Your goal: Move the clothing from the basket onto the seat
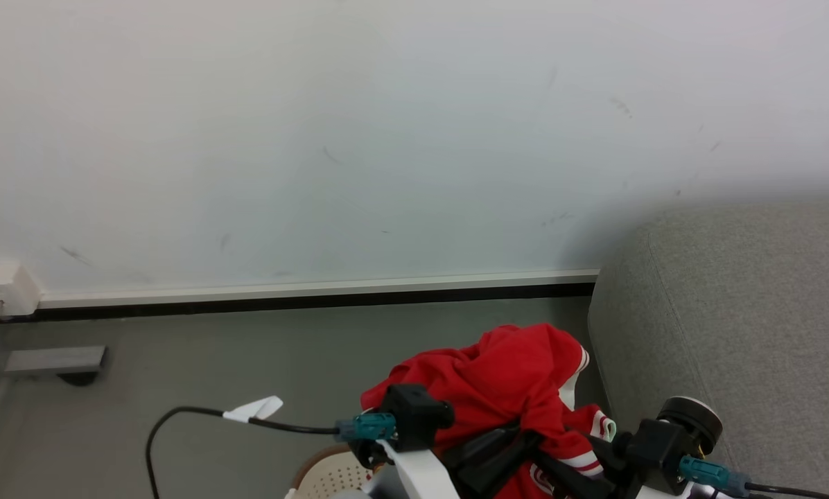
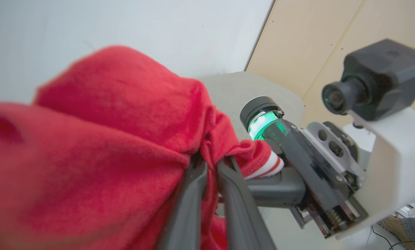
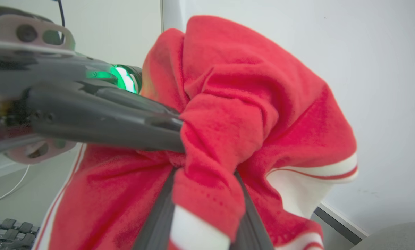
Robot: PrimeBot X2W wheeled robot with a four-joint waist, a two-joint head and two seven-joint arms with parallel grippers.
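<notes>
The red clothing hangs bunched between both grippers, lifted above the cream basket, of which only a piece of perforated wall and brown rim shows at the bottom edge. My left gripper is shut on a fold of the red fabric. My right gripper has its two fingers closed around another bunch of the clothing, near the striped trim. In the head view the left gripper and right gripper meet under the garment. The grey seat stands right beside it, to the right.
A pale wall with a white and black baseboard runs behind. A black cable with a white tag hangs from my left wrist camera in front of the grey floor at the left, near a grey metal foot. A wooden panel stands behind the sofa.
</notes>
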